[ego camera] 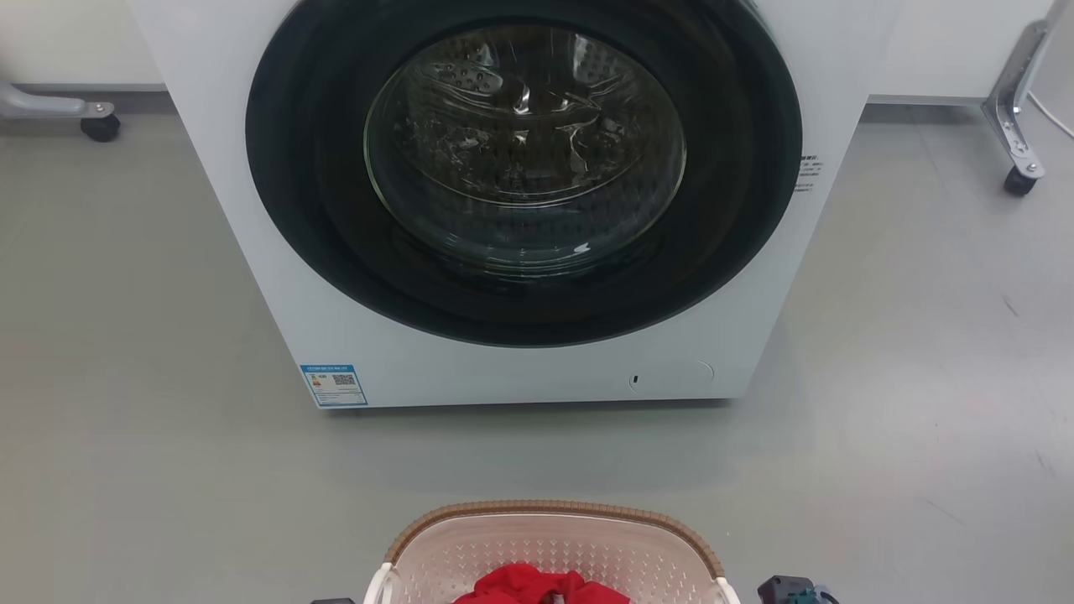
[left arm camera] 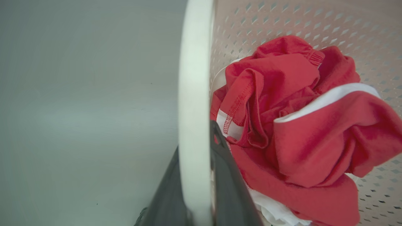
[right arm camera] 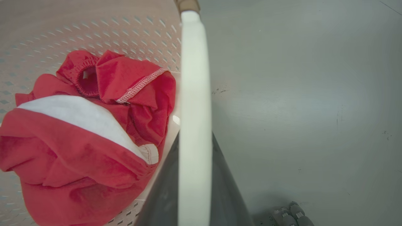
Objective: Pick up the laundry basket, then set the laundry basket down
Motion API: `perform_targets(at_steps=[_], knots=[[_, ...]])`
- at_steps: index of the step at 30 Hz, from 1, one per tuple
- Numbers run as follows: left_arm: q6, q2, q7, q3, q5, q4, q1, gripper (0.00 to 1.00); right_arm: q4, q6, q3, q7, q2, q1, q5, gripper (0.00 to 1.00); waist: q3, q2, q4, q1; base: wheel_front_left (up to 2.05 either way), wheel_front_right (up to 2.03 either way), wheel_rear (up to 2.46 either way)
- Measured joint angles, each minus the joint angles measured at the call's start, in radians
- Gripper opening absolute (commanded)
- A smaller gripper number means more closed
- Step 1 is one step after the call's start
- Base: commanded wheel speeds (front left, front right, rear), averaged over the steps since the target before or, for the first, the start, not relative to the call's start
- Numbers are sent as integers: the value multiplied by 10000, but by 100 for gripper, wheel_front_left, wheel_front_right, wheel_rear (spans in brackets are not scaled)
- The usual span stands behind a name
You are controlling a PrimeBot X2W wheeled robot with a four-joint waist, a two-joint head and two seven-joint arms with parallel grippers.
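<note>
Clamping white left handle in left gripper, one finger inside the wall, one outside. Mirroring that on right handle with right gripper. Taking both sides, presumably to hold laundry basket level and stop red garment tipping out. Holding basket near centre, apart from washer farther ahead, leaving bare floor between, likely set-down room. Can't tell whether lifting or resting.

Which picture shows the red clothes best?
The left wrist view: the red clothes lie close and nearly whole. The right wrist view cuts off their left edge; the head view catches just their top.
</note>
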Motion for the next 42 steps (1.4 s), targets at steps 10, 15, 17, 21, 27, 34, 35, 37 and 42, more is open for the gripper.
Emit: perform_targets(at_steps=[10,15,17,21,27,34,35,37,42], knots=[[84,0,4,-144,-121,-13,-2,0,100,0,228,-75,0,-23,180,0,30,0,-15,0,0,0,0],[86,2,4,-207,-293,-6,-2,0,127,0,336,-92,0,-35,286,0,30,0,-15,0,0,0,0],[86,4,4,-244,-309,2,-2,0,132,0,382,-109,-2,-38,359,0,28,0,-13,1,0,0,0],[92,6,4,-303,-355,21,-2,0,151,0,458,-136,-2,-39,426,0,25,0,-12,0,0,0,0],[94,6,0,-347,-391,69,-2,0,171,0,612,-176,-2,-49,594,0,44,0,-25,0,0,0,0],[96,10,-102,-355,-470,107,-18,0,182,0,788,-217,-4,-308,617,0,255,0,-69,1,0,0,0],[96,13,-104,-355,-477,107,-38,0,184,0,815,-221,-4,-355,619,0,296,1,-76,0,0,0,0],[100,15,-130,-355,-485,102,-70,0,199,0,851,-222,-10,-456,629,0,386,0,-89,0,0,0,0],[173,19,-221,-339,-489,107,-557,0,253,0,897,-280,-17,-1065,629,0,760,0,-113,1,0,0,0]])
